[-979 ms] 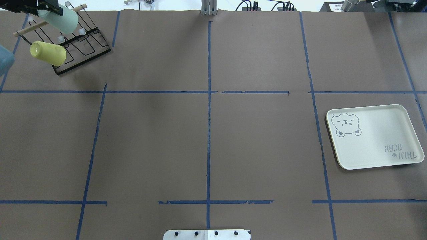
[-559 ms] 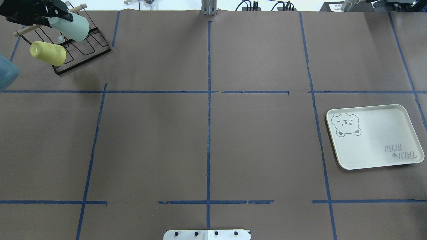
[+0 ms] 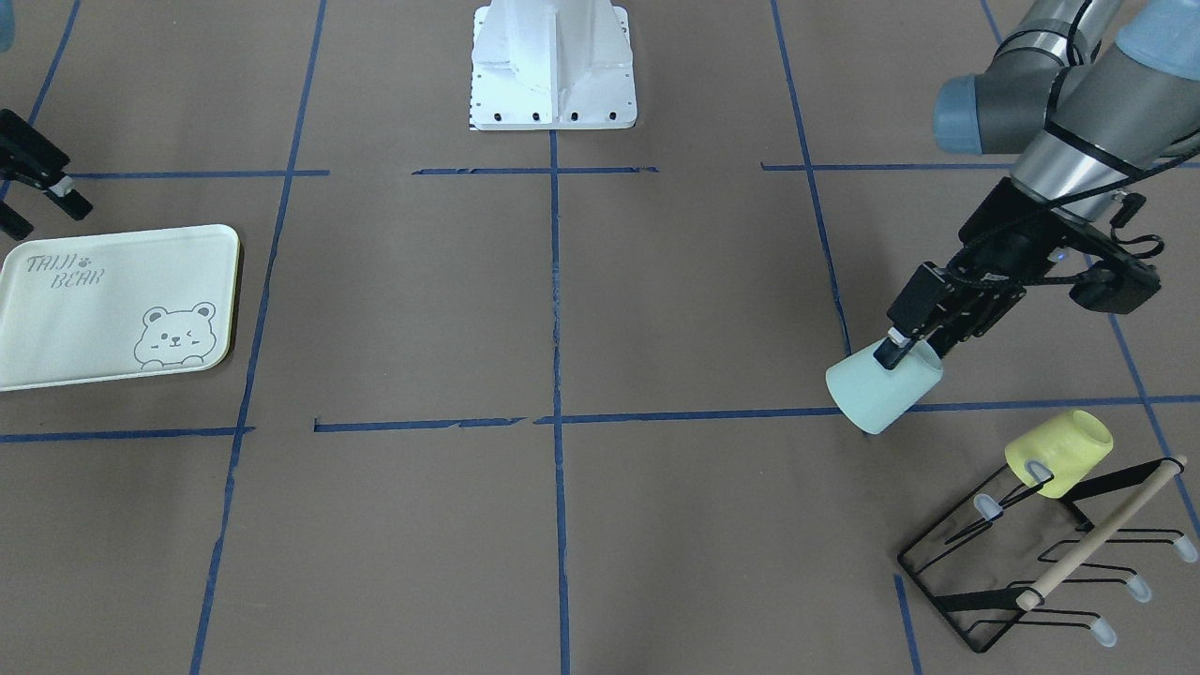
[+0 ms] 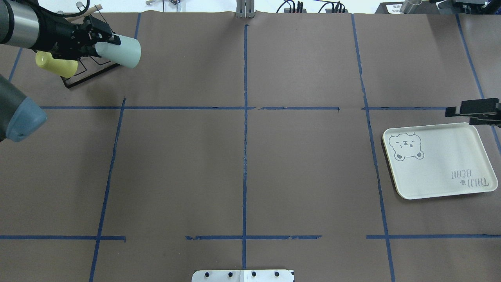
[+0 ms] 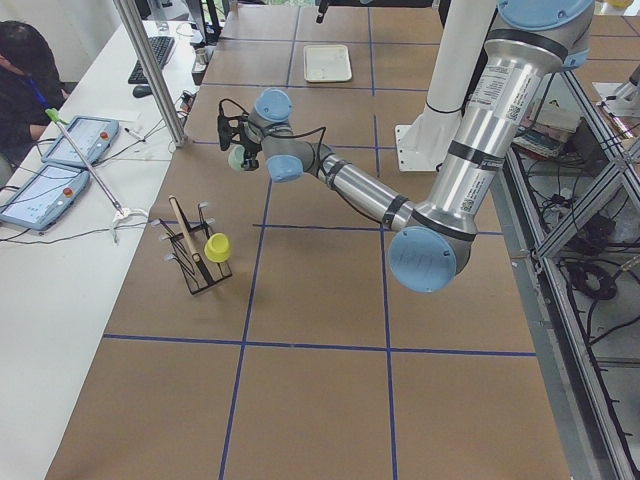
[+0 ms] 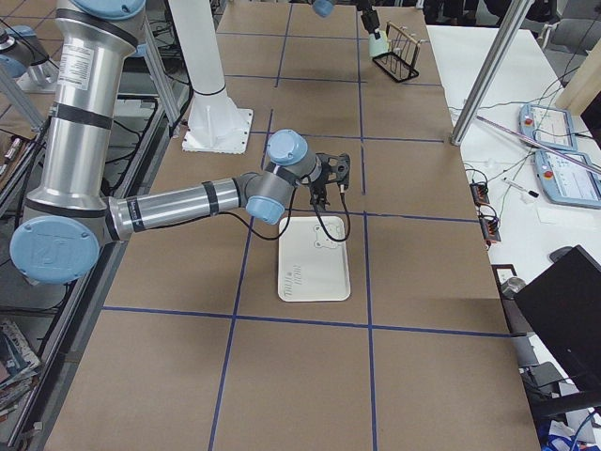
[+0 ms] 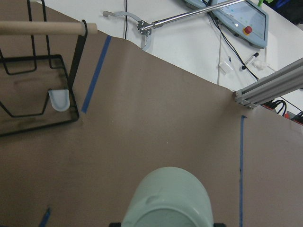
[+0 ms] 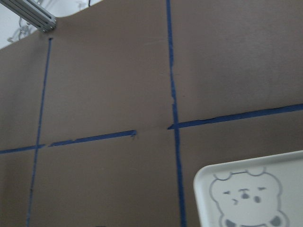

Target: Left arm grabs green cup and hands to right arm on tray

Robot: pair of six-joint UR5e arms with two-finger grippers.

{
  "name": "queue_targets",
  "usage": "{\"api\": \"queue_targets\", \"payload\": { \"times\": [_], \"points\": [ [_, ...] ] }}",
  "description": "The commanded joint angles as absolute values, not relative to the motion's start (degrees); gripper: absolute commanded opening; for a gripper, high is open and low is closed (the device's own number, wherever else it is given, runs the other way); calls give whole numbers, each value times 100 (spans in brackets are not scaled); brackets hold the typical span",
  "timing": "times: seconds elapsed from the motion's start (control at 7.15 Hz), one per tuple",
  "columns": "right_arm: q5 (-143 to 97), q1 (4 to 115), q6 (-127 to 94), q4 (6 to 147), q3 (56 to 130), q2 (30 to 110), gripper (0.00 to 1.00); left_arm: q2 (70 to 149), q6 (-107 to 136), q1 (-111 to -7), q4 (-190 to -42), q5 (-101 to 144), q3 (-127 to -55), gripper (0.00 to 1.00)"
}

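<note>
Left gripper (image 3: 902, 352) is clamped on the green cup (image 3: 879, 394), which is held tilted in the air near the wire rack (image 3: 1097, 546), well apart from the tray (image 3: 84, 314), beside which the right gripper (image 3: 47, 217) is spread open.

Silver, blue-capped arm (image 3: 1078, 155); black left hand (image 3: 907, 354)

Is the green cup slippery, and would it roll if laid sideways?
Probably slippery: the green cup looks smooth and glossy, and the left gripper holds it only near one end. Laid sideways it would likely roll in a curve, being round and tapered. It seems stiff; no dent shows.
</note>
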State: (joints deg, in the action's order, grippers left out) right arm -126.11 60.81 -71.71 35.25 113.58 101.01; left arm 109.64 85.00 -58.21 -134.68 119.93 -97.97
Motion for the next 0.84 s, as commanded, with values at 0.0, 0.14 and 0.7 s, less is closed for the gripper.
{"api": "queue_targets", "payload": {
  "times": [0.0, 0.14, 0.7],
  "points": [
    [-12121, 5250, -8679, 2640, 11355, 9530, 100, 10802, 9689, -5224, -14531, 11910, -9861, 48],
    [-12024, 5003, -8849, 2280, 11382, 9458, 100, 10793, 10173, -4907, -14990, 11779, -9870, 48],
    [-11046, 3750, -10089, 1136, 11373, 8537, 100, 10828, 11432, -4159, -16397, 11812, -10002, 48]
  ]
}}
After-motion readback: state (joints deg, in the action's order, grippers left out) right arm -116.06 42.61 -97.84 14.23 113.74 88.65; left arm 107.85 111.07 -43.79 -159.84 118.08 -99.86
